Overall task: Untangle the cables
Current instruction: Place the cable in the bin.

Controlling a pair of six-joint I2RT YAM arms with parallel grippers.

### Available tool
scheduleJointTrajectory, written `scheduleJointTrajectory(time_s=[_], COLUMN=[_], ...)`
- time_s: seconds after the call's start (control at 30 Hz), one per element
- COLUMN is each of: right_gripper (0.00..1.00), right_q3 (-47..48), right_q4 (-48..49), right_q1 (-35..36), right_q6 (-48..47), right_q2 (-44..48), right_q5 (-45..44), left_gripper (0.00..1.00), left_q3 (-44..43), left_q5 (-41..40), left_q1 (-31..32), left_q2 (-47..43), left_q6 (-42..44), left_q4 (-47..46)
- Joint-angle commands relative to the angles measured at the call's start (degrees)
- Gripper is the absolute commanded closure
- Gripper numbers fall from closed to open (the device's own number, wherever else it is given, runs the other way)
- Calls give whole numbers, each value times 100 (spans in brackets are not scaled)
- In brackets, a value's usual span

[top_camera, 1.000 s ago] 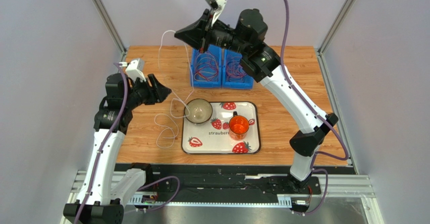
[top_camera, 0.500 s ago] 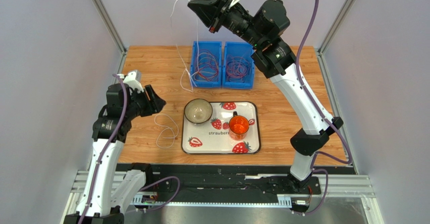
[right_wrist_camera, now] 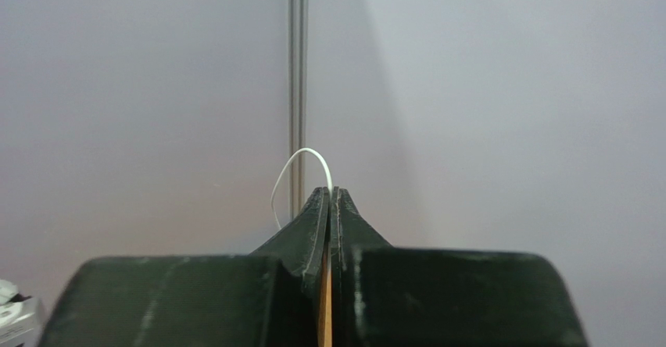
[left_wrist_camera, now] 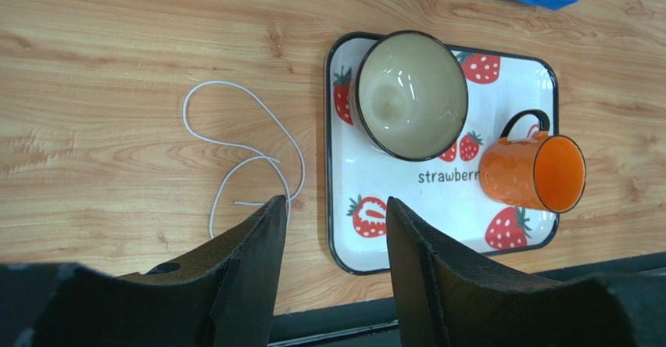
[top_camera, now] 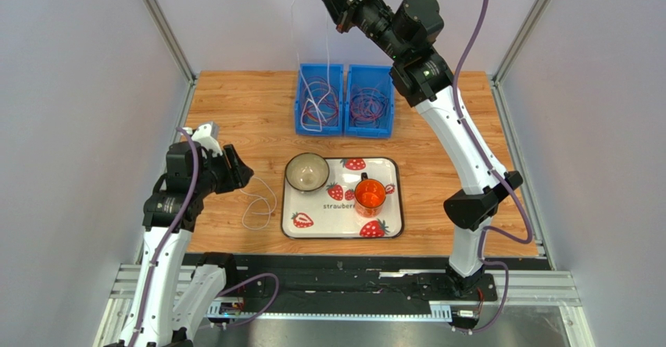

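Pale grey-lilac walls close in on three sides, evenly lit. Aluminium posts climb the back corners, at the upper left and upper right of the frame. A wooden table fills the centre, and a metal rail crosses the bottom edge.

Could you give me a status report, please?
Right gripper shut on thin white cable, raised above blue bins. Left gripper open, empty. Second white cable on wooden table.

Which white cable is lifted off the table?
The cable pinched by the right fingers, hanging over the left bin; the other cable lies flat beside the tray.
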State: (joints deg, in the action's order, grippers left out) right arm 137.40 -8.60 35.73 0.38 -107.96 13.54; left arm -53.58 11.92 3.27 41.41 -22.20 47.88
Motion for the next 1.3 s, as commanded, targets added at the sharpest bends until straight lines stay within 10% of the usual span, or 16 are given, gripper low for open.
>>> scheduleJointTrajectory(time_s=[0.0,0.4,1.27], right_gripper=[100,100,100], right_q3=[129,85,-504], right_q4=[393,816,1264], right_q1=[-320,-1023,-1744], right_q6=[-126,-126,-73], right_q2=[-49,-278,-647], right_q5=[-290,-537,-528], left_gripper=[41,22,22], left_q3=[6,58,76], left_q5=[100,223,135], left_q1=[-2,-2,-2], left_q2=[-36,-98,87], left_q6=[145,163,145], left_q4=[-129,-244,-235])
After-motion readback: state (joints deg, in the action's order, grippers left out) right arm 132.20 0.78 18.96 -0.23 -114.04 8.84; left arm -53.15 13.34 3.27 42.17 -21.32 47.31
